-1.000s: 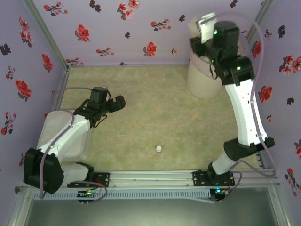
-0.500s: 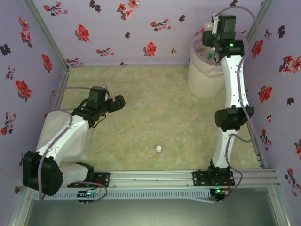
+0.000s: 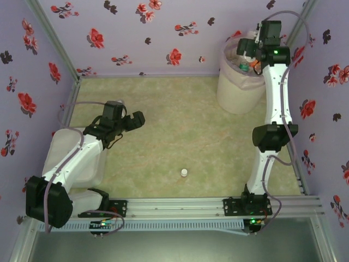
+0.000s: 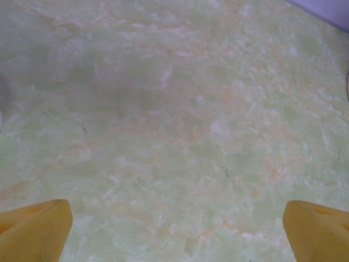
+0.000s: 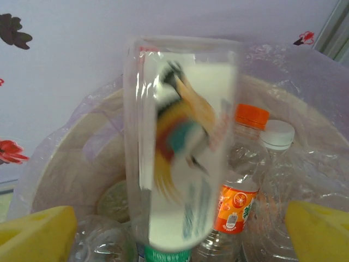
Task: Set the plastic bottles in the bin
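Note:
My right gripper (image 3: 246, 54) hangs over the bin (image 3: 235, 93), a tall pale bucket lined with a pink bag, at the back right. In the right wrist view its yellow fingertips (image 5: 38, 234) stand wide apart and open. Between them, touching neither, a clear plastic bottle (image 5: 182, 147) with a white, colourful label is blurred by motion above the bin's mouth (image 5: 82, 147). Below it lie other plastic bottles, one with an orange label and cap (image 5: 240, 188) and one with a white cap (image 5: 277, 135). My left gripper (image 3: 136, 120) is open over bare green table (image 4: 174, 125), holding nothing.
A lone white cap (image 3: 184, 173) lies on the table near the front middle. A flat white box (image 3: 68, 155) sits under my left arm at the left edge. Flowered walls close in the back and both sides.
My right arm stretched out further over the bin and its gripper opened, letting go of the bottle, which now drops free. The left arm has not moved.

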`<state>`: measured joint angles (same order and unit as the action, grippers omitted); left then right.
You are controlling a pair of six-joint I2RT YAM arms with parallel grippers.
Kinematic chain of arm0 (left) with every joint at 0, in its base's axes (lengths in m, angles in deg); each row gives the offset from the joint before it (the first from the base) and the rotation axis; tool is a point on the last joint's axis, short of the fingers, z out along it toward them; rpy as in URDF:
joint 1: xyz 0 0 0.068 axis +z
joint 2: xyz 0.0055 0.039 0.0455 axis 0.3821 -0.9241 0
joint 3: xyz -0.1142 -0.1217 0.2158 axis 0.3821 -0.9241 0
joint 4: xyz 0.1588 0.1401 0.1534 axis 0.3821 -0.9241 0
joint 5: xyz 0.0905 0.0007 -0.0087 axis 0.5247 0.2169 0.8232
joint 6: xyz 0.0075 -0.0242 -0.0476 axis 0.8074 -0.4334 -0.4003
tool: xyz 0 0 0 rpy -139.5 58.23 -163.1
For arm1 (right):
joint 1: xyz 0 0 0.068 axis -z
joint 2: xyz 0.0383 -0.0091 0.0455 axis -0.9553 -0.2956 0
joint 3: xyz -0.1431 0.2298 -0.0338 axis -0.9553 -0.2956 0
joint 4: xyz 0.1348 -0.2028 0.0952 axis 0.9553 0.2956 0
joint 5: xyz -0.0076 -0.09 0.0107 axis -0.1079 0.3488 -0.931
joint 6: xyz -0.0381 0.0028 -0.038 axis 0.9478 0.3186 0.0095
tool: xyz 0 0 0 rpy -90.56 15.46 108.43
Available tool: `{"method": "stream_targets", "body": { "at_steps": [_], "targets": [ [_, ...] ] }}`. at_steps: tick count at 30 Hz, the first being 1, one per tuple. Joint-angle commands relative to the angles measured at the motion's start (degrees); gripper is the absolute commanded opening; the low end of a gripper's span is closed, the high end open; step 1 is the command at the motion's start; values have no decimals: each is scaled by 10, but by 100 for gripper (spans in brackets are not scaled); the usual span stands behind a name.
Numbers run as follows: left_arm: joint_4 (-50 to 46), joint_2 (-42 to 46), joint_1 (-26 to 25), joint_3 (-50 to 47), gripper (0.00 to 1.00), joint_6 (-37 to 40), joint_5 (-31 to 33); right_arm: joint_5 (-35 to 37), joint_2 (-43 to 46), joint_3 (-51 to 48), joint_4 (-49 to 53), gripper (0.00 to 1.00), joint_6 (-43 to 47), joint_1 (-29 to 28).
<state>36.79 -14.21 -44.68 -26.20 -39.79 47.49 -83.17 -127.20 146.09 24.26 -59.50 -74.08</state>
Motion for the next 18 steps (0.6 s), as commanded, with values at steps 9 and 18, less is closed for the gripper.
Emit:
{"method": "stream_targets", "body": {
  "at_steps": [9, 18],
  "targets": [
    [10, -1, 4, -17, 100, -5, -7, 14, 60, -2, -53, 96, -10, 9],
    [10, 4, 4, -25, 100, -4, -12, -68, -14, -12, -109, 53, -53, 8]
  ]
}}
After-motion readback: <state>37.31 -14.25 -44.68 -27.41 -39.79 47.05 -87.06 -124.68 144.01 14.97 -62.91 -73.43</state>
